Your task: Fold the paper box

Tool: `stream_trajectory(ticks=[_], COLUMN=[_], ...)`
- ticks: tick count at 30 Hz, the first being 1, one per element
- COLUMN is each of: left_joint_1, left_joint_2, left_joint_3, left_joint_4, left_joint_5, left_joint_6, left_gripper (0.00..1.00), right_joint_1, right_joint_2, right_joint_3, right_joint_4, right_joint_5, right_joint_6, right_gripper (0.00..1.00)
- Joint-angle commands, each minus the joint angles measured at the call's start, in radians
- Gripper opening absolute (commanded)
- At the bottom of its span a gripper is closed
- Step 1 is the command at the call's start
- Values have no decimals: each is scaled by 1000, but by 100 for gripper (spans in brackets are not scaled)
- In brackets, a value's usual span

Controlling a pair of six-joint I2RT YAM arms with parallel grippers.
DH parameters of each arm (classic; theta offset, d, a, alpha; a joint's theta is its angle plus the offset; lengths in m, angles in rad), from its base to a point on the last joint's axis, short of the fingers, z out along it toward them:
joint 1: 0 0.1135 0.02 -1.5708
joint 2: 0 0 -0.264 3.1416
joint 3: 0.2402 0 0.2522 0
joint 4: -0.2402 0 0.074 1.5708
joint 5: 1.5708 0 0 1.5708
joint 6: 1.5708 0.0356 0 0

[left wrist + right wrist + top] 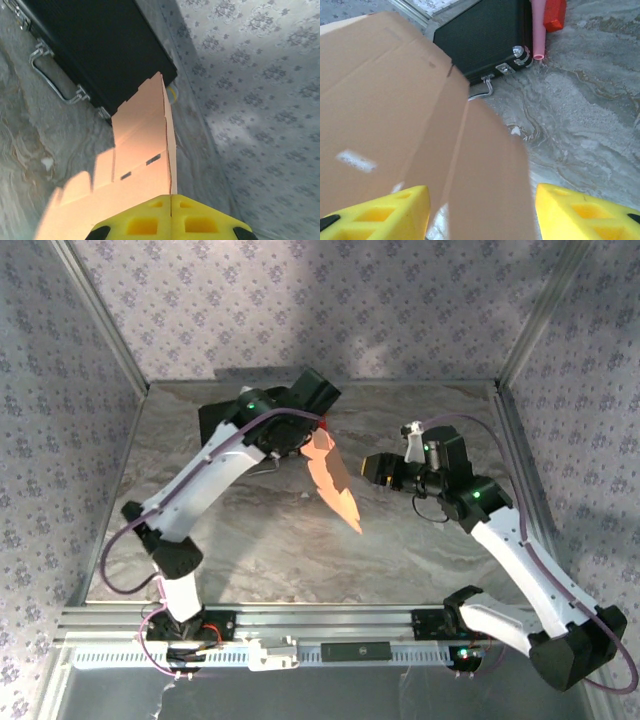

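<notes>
left gripper (171, 202) clamps the paper box (142, 145) (a flat sheet) ahead of the right gripper (480, 202), its 2 fingers spread.

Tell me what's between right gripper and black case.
The paper box, clamped in the left gripper. The right wrist view shows it ahead of the right gripper, partly covering the black case.

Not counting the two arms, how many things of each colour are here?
Orange-tan: 1, the paper box
Black: 1, a case
Pink: 1, a tube
Red: 1, a small object
Yellow: 1, a small ring-like thing
Total: 5
</notes>
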Motion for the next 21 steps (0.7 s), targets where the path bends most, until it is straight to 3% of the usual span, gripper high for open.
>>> stream_trajectory(ticks=[1,7,11,14,17,20,21], left_joint_1=[3,-3,-19,-24,-33,-45,-48], left_joint_2=[112,196,240,274,292,268,256], left_joint_3=[67,21,55,112,158,131,113], left_joint_4=[-486,-477,-437,-441,-486,-469,-449], left_joint_5=[-290,-278,-291,-292,-295,-303,-304], left_joint_6=[-103,-166,-151,-128,-149,-170,-169], left_gripper=[0,0,0,0,0,0,0], right_joint_1=[6,17,92,138,119,103,112], right_joint_2=[-46,-165,-286,-304,-271,-246,-251], right_joint_3=[-19,-136,-231,-211,-182,-182,-222], right_joint_4=[-15,30,135,71,11,27,125], right_joint_5=[71,103,197,331,336,279,244], right_joint_6=[-31,102,139,64,110,390,497], right_gripper=[56,48,47,49,51,54,55])
